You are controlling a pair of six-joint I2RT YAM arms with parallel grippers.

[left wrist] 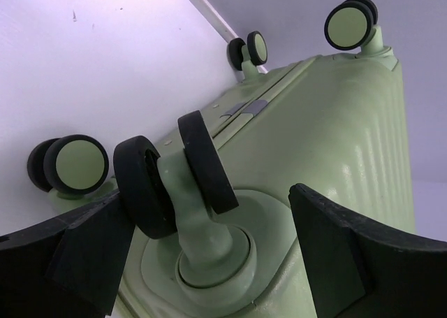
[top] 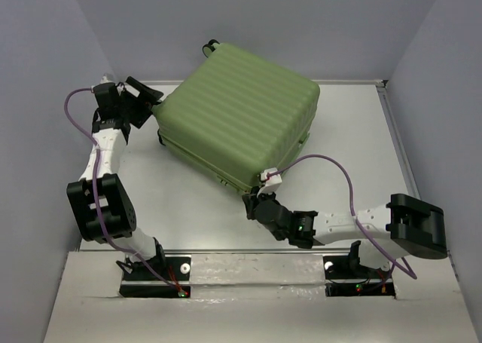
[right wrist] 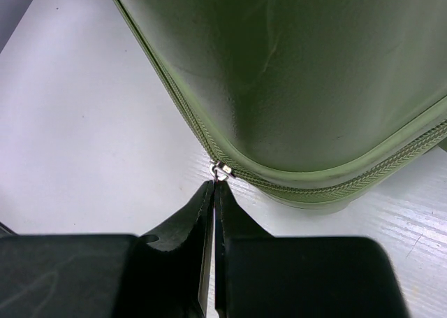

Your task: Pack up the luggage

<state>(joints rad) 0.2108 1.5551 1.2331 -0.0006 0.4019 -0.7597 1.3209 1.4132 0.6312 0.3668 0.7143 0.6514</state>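
One closed, ribbed light-green suitcase [top: 237, 117] lies ahead: left pincer [left wrist: 209, 199] spread around its wheel [left wrist: 174, 175], right pincer [right wrist: 213, 184] clenched on its zipper pull [right wrist: 220, 170].

Between the fingers [right wrist: 197, 217] — zipper pull [right wrist: 221, 170], mostly hidden

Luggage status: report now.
Left hand open, straddling a corner wheel. Right hand shut on zipper pull. Luggage closed, flat on table. Nothing blocking either hand.
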